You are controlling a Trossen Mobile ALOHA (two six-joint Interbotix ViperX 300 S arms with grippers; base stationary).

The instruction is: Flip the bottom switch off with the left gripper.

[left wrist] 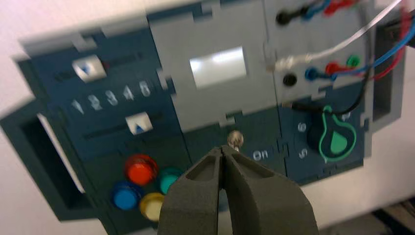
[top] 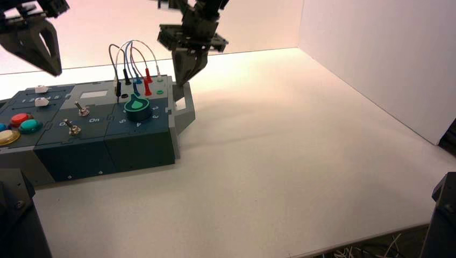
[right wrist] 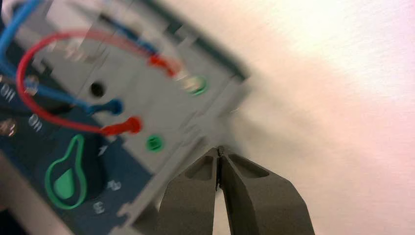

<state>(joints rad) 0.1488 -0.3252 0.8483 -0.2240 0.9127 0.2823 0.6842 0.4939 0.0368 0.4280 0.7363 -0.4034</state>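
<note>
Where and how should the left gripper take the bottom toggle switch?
I'd take the bottom switch by its thin metal lever, above the round nut base. The left gripper hovers over the box's far left; come down from above, since the lever sticks up and leans leftward.

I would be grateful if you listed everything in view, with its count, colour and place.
Box: one, grey and dark blue, left part of table
Table: one, pale, beneath box
Sliders: two, white caps, box's far left
Push buttons: four, red, green, blue, yellow, box's near left
Toggle switches: two, silver, left of the knob
Knob: one, green, near right
Blank panel: one, white, far middle
Wires: several, red, blue, black, white, far right
Walls: two, pale, beyond table and at its right
Left pincer: one, black, above box's left
Right pincer: one, black, by box's far right corner
</note>
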